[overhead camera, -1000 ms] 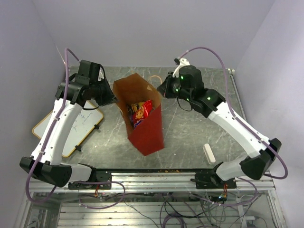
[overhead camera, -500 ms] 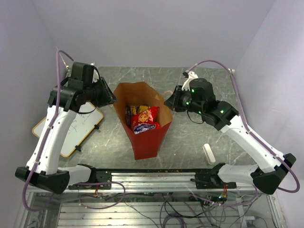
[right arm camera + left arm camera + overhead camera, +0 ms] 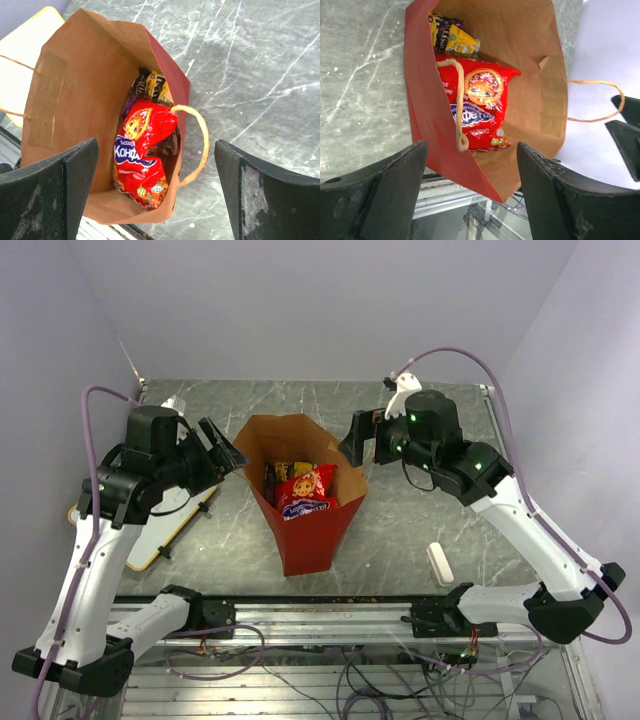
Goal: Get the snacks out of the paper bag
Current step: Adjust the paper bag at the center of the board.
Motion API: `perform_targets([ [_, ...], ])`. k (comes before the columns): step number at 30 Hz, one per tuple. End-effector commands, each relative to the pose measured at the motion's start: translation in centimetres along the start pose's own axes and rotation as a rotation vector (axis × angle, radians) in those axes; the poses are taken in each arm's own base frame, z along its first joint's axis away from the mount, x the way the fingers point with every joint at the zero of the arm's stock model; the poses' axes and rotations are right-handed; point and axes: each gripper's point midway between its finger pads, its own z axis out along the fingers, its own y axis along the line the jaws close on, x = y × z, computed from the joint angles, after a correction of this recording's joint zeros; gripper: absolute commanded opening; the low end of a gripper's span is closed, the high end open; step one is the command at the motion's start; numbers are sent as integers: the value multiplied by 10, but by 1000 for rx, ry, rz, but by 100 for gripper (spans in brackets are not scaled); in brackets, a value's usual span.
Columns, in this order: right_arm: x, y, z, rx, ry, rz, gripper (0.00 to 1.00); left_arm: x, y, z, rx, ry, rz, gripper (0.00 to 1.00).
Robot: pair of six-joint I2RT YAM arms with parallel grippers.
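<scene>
Both of our grippers have let go. The left gripper [image 3: 471,147] and the right gripper [image 3: 156,145] were pinched on opposite rims of the paper bag [image 3: 310,540] a second ago. Now each stands with its fingers spread wide, drawn just back from the mouth and holding nothing.

The bag, tilted then, now stands upright on its own in the middle of the table [image 3: 420,510], its brown inside open to the overhead view. One thin handle [image 3: 457,105] sticks out from the left rim, and the other hangs outside the rim.

We judge the opening step done — nothing has come out yet, and either arm is free to reach in.

The snacks are all still inside. The big red packet [image 3: 142,145] lies on top, with the small candies [image 3: 452,37] in yellow and purple wrappers behind it.

On the packet a blue band carries white Cyrillic letters beginning "Конф" — the rest is creased away — under a doll-like face. The candy wrappers are too small to read. The whiteboard [image 3: 140,558] beneath the left arm bears faint scribbles we cannot make out.
</scene>
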Motion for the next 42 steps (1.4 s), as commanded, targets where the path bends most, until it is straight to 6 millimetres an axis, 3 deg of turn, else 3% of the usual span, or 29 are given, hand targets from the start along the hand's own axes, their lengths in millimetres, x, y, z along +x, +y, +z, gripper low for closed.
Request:
perform_targets([
  [1, -1, -6, 6, 38, 65, -92, 100, -12, 2, 14, -1, -66, -64, 78],
  [4, -5, -14, 8, 96, 91, -103, 100, -11, 1, 29, 28, -71, -115, 68],
  [7, -1, -18, 5, 115, 104, -107, 100, -9, -8, 41, 85, -61, -166, 65],
  [12, 19, -5, 2, 17, 129, -76, 90, -17, -10, 38, 82, -90, -154, 57],
  [15, 21, -8, -1, 26, 129, -80, 79, -20, 1, 33, 0, -93, -117, 33],
  [17, 20, -8, -3, 23, 124, -86, 69, -22, 4, 32, -22, -96, -98, 26],
  [20, 20, -8, -1, 23, 124, -89, 57, -24, 2, 32, -11, -105, -90, 25],
  [29, 13, -13, 12, 56, 92, -103, 57, -15, 9, 41, -36, -51, -62, 33],
  [30, 14, -11, 13, 48, 94, -102, 57, -15, 9, 42, -42, -51, -59, 32],
  [32, 15, -10, 14, 40, 95, -101, 56, -15, 11, 42, -45, -52, -55, 19],
  [34, 14, -8, 14, 29, 95, -107, 44, -14, 13, 42, -56, -49, -55, 12],
  [38, 10, -6, 15, 16, 87, -121, 12, -21, 10, 42, -60, -71, -43, 7],
  [42, -3, -5, 11, 20, 59, -139, 0, -45, -5, 52, -72, -79, 16, 7],
])
